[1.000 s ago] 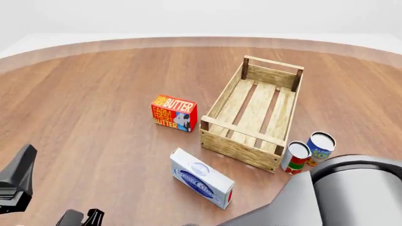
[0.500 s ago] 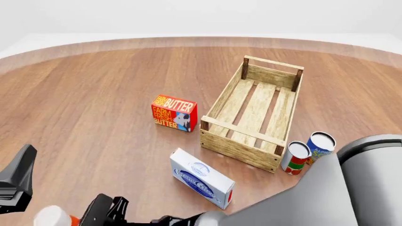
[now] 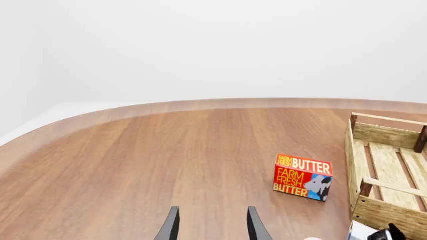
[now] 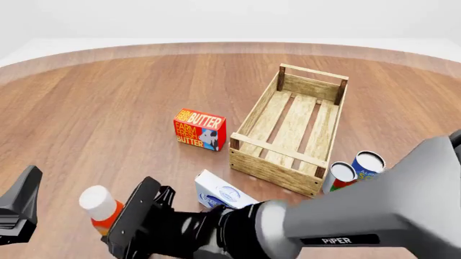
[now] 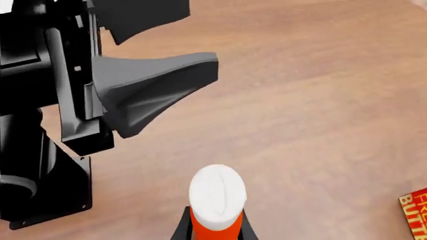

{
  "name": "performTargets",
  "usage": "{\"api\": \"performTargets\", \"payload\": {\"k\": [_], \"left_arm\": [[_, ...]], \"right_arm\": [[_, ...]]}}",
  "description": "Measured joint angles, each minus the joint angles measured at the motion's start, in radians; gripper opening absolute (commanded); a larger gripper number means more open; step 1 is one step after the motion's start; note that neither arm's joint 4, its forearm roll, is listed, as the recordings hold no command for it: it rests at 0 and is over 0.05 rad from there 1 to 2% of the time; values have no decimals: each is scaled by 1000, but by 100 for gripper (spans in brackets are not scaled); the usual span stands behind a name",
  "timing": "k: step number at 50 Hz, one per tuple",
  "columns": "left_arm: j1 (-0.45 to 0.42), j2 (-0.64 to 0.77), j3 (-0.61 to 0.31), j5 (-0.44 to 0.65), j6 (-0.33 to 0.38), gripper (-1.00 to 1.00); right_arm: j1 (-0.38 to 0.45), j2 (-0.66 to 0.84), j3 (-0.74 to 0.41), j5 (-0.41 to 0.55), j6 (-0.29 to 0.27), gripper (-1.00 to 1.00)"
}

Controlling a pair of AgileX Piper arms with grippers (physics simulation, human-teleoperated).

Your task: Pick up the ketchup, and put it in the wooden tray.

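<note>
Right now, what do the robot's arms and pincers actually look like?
The right arm is a thick, smooth grey tube with PIPER printed in white on a dark band; its wrist and right gripper are blocky glossy black. The left gripper has two slim dark tapered fingers. No loose cables are visible.

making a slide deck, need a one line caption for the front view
Right gripper holds the ketchup near the table's front left, with the wooden tray empty beyond the butter box.

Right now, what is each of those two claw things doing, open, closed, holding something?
Left end effector: open, holding nothing.
Right end effector: closed on the ketchup.
</note>
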State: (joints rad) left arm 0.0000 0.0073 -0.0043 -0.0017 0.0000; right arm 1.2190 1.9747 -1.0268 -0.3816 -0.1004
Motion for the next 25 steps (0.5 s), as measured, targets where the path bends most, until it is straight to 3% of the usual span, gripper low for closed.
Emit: {"api": "performTargets", "payload": {"k": [25], "left_arm": [[0,0,0,0,0,100]], "right_arm": [[-229,-161,-24,150,-59,-100]]}}
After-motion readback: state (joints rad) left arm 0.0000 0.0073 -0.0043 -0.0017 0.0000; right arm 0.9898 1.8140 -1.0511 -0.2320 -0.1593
